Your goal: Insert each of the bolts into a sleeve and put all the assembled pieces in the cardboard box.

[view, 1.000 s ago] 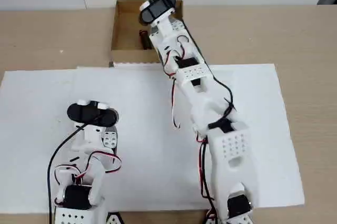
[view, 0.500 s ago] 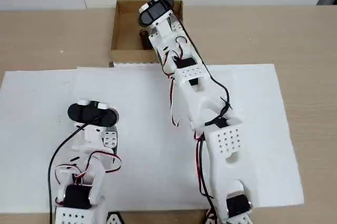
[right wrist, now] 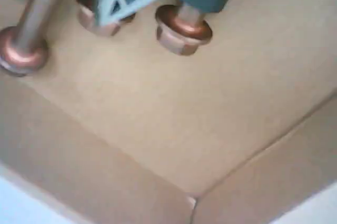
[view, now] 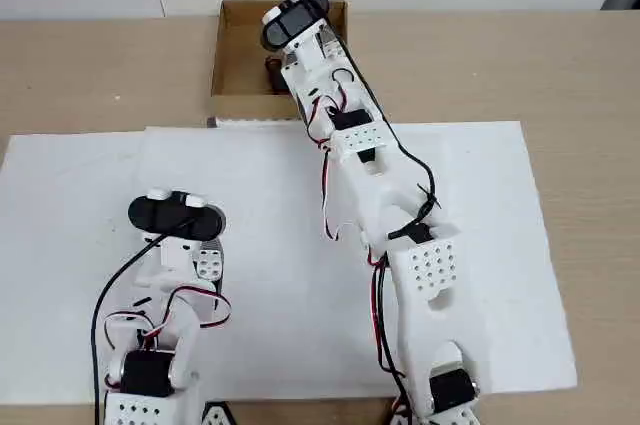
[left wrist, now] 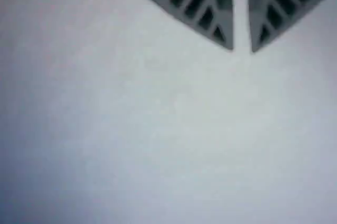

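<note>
Far back on the worktop (view: 100, 65), the right end effector (view: 273, 70) hangs inside the cardboard box (view: 232, 55), just above copper-headed bolts (right wrist: 183, 28) lying on its floor; its grip cannot be told. Nearer, at left, the left end effector (left wrist: 240, 45) is almost closed, empty, over white paper (left wrist: 158, 129).

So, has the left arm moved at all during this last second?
No. The left arm rests at the same spot on the white paper, no nearer the cardboard box than before.

Shiny metal bolts (right wrist: 182, 31), matt cardboard box (right wrist: 158, 113)
</note>
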